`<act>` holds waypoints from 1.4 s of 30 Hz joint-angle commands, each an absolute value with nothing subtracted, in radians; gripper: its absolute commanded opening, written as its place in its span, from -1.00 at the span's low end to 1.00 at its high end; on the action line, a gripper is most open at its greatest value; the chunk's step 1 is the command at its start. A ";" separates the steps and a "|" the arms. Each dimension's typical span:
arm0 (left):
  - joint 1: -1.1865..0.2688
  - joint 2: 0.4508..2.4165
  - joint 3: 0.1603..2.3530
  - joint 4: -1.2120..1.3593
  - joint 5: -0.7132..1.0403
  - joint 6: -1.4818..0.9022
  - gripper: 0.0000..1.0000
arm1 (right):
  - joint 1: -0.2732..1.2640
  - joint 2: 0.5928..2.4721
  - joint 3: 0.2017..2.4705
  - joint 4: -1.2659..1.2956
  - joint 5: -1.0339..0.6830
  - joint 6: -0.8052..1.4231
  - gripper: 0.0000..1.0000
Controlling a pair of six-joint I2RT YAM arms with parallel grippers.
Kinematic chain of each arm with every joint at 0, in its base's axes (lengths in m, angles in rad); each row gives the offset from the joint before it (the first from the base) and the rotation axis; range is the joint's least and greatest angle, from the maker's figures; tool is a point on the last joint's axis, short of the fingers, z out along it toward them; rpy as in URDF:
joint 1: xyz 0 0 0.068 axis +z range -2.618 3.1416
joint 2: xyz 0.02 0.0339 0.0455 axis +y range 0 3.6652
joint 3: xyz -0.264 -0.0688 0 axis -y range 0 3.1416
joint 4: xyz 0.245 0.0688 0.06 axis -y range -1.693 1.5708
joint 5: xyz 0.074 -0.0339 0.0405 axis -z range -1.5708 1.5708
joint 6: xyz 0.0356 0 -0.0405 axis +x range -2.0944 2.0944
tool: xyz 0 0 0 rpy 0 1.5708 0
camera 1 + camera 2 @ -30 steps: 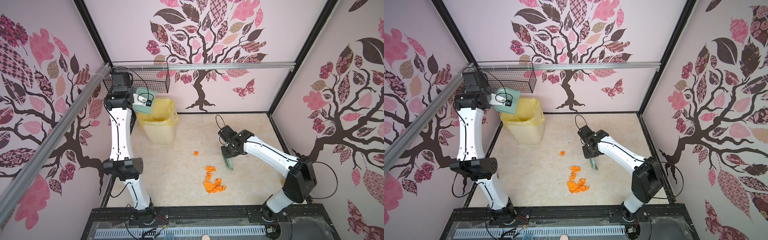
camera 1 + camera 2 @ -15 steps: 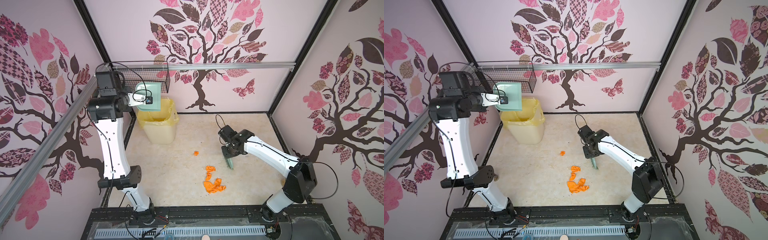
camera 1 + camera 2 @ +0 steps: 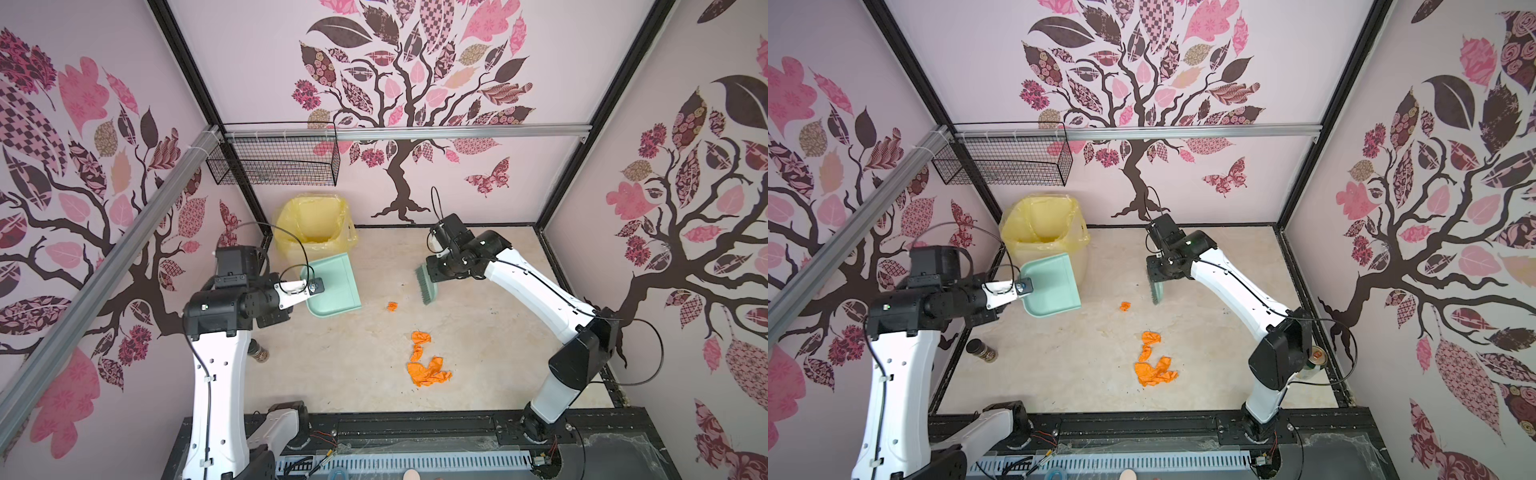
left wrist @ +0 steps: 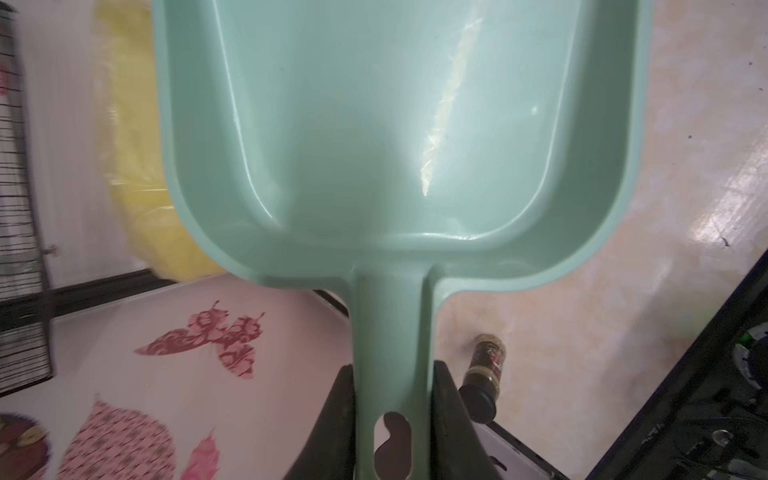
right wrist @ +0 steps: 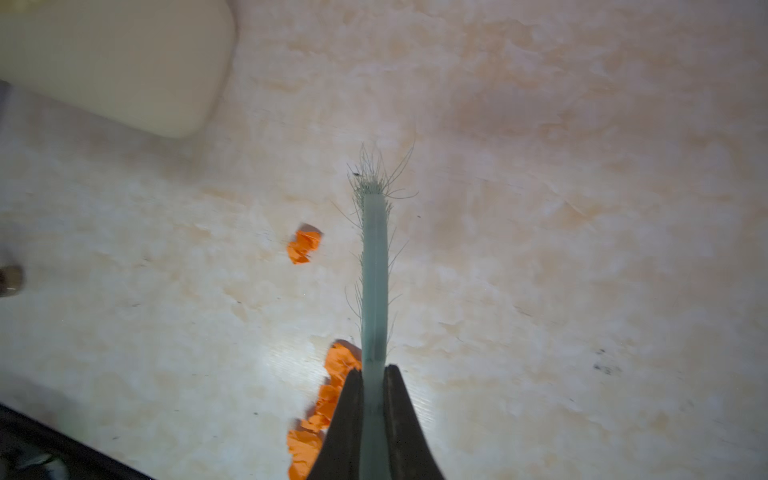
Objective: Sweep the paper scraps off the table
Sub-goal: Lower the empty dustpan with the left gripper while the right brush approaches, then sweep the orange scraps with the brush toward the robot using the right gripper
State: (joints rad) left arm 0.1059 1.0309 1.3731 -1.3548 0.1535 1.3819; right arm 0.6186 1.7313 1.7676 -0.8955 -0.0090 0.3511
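Orange paper scraps (image 3: 428, 372) are scattered on the beige marble-look table (image 3: 345, 374), 3 clumps by the look of it. A small scrap (image 3: 392, 306) is parked between the dustpan (image 3: 336, 286) and the brush (image 3: 424, 286), nearer the brush. A crumpled strip (image 3: 419, 337) and the biggest wad (image 3: 1154, 368) are lying closer to the front edge, just beside each other and well apart from both tools.

The mint dustpan is clamped by its handle in the left gripper (image 4: 392, 376), jaws pressed against both sides of it. It's held out just in front of the yellow-bagged bin (image 3: 311, 224), open lip turned toward the brush.

The matching brush is pinched in the right gripper (image 5: 374, 376), jaws closed on the thin handle, head hung over the middle of the table. Whether the bristles are touching the surface can't be made out.

A small brown bottle (image 3: 982, 351) is seen standing on the table's left side, near the left arm.
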 commanded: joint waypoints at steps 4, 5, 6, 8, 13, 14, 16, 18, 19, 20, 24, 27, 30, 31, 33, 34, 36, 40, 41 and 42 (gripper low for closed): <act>0.101 0.963 1.143 -1.238 0.257 1.241 -1.00 | 0.614 1.828 1.735 -0.512 -0.304 0.681 -1.00; 0.098 0.963 1.108 -1.221 0.261 1.232 -1.00 | 0.614 1.843 1.713 -0.450 -0.327 0.736 -1.00; 0.096 0.962 1.075 -1.192 0.260 1.225 -1.00 | 0.612 1.859 1.698 -0.404 -0.340 0.778 -1.00; 0.075 0.963 0.990 -1.120 0.245 1.213 -1.00 | 0.611 1.905 1.679 -0.322 -0.367 0.850 -1.00; 0.035 0.979 0.869 -1.022 0.250 1.172 -1.00 | 0.610 1.991 1.652 -0.222 -0.395 0.947 -1.00; 0.033 0.984 0.857 -1.012 0.254 1.164 -1.00 | 0.609 2.000 1.642 -0.211 -0.397 0.957 -1.00; 0.032 0.997 0.842 -0.994 0.261 1.156 -1.00 | 0.604 2.010 1.610 -0.193 -0.404 0.975 -1.00; 0.031 1.010 0.830 -0.976 0.261 1.150 -1.00 | 0.594 2.006 1.554 -0.163 -0.420 0.996 -1.00; 0.031 1.015 0.826 -0.969 0.262 1.150 -1.00 | 0.587 1.996 1.517 -0.146 -0.430 1.006 -1.00; 0.031 1.020 0.823 -0.967 0.264 1.149 -1.00 | 0.579 1.985 1.477 -0.127 -0.439 1.015 -1.00; 0.030 1.041 0.820 -0.954 0.269 1.148 -1.00 | 0.571 1.896 1.318 -0.081 -0.426 1.029 -1.00; 0.030 1.070 0.829 -0.945 0.270 1.147 -1.00 | 0.570 1.813 1.221 -0.082 -0.402 1.024 -1.00; 0.028 1.100 0.847 -0.944 0.271 1.144 -1.00 | 0.569 1.718 1.115 -0.084 -0.370 1.023 -1.00; 0.026 1.109 0.853 -0.946 0.272 1.140 -1.00 | 0.570 1.683 1.073 -0.082 -0.363 1.026 -1.00; 0.025 1.117 0.864 -0.948 0.274 1.140 -1.00 | 0.569 1.617 0.997 -0.088 -0.348 1.028 -1.00; 0.025 1.119 0.867 -0.946 0.276 1.140 -1.00 | 0.570 1.581 0.961 -0.098 -0.339 1.025 -1.00; 0.023 1.127 0.871 -0.944 0.272 1.144 -1.00 | 0.570 1.518 0.907 -0.135 -0.318 1.010 -1.00; 0.018 1.145 0.878 -0.941 0.264 1.149 -1.00 | 0.569 1.392 0.854 -0.249 -0.271 0.957 -1.00; 0.015 1.149 0.879 -0.938 0.262 1.147 -1.00 | 0.570 1.370 0.855 -0.272 -0.264 0.941 -1.00; 0.012 1.150 0.879 -0.938 0.262 1.143 -1.00 | 0.569 1.347 0.864 -0.295 -0.261 0.914 -1.00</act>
